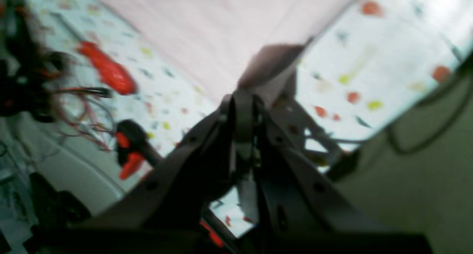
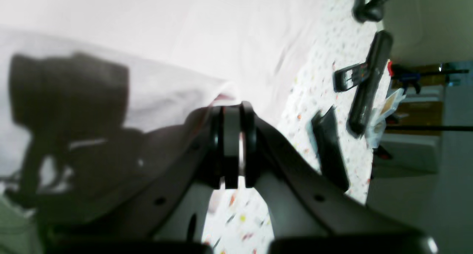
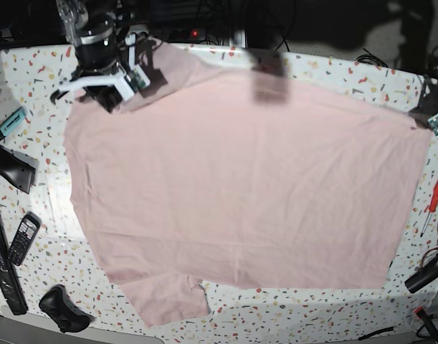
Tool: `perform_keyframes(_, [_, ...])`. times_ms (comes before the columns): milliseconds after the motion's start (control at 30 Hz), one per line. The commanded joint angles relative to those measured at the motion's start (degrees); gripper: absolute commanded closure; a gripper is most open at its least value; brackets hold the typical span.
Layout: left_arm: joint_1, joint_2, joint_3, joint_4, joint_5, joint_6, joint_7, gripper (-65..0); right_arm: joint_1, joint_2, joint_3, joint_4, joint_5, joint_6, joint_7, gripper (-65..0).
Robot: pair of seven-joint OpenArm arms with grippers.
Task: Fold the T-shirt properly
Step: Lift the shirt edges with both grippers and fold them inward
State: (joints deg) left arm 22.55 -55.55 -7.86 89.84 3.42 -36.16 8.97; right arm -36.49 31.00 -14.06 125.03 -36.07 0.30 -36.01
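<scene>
We see the left pincer (image 1: pixel 244 110) closed, its two dark fingers pressed together on a fold of the pale pink T-shirt (image 3: pixel 240 186). The cloth rises from the tips as a small peak and spreads away from them across the desk (image 1: pixel 369 62). The picture here is blurred, so we judge the pinch by the cloth that sits between the tips. Off to one side of this pincer lies a red-handled screwdriver (image 1: pixel 107 69), apart from the shirt's edge.

The right pincer (image 2: pixel 232 143) is closed as well, its pads flat against each other with the shirt's edge gathered just beyond the tips; it seems to have hold of that edge, lifted off the speckled surface. Out past this pincer, on bare desk, lie a long black remote (image 2: pixel 369 82), a small phone (image 2: pixel 349 76) touching it, and a black wedge-shaped piece (image 2: pixel 329 150) nearer the fingers.

From above, the shirt lies plain side up, spread wide between the two pincers, with one sleeve (image 3: pixel 168 297) jutting out at the near edge.
</scene>
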Motion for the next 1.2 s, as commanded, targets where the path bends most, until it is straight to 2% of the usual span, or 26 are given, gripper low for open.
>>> perform_keyframes(0, [-1.05,-1.33,-0.83,0.50,-0.07,1.31,-0.26,0.0,0.81,-0.22,0.24,1.01,-1.16,-0.28,0.96,0.0])
perform_keyframes(167, [-3.87,-0.68,-0.83,0.46,-1.53,1.75,-0.24,0.0,3.85,-2.95,0.24,0.98,-1.14,-0.22,1.49,0.0])
perform_keyframes(333, [-7.63,0.94,-0.83,-1.38,-1.57,2.64,-0.68,0.0,5.90,-3.06,0.74,0.96,1.27,-0.22,1.64,0.0])
perform_keyframes(567, [-10.60,1.42,-0.79,-8.48,-1.51,2.56,-10.58,0.0,6.01,-3.74,6.71,0.96,8.31,0.02,4.09,0.0])
perform_keyframes(633, [-11.28,1.51,-0.76,-9.88,-1.51,2.54,-13.14,0.0,6.03,-3.72,7.37,0.94,10.14,1.27,4.33,0.0])
perform_keyframes(767, [-13.97,3.23,-0.66,-11.89,-1.51,2.51,-13.57,0.0,6.67,-3.74,7.37,0.48,10.82,1.42,4.66,0.0])
perform_keyframes(933, [-15.93,6.27,-0.66,-13.46,-1.31,2.14,-14.88,0.0,9.46,-3.91,7.34,-5.70,11.28,1.40,4.70,0.0])
perform_keyframes(1167, [-17.51,6.34,-0.24,-14.56,-1.36,2.10,-17.46,0.0,15.76,-3.91,7.34,-16.06,13.51,1.38,4.74,0.0])
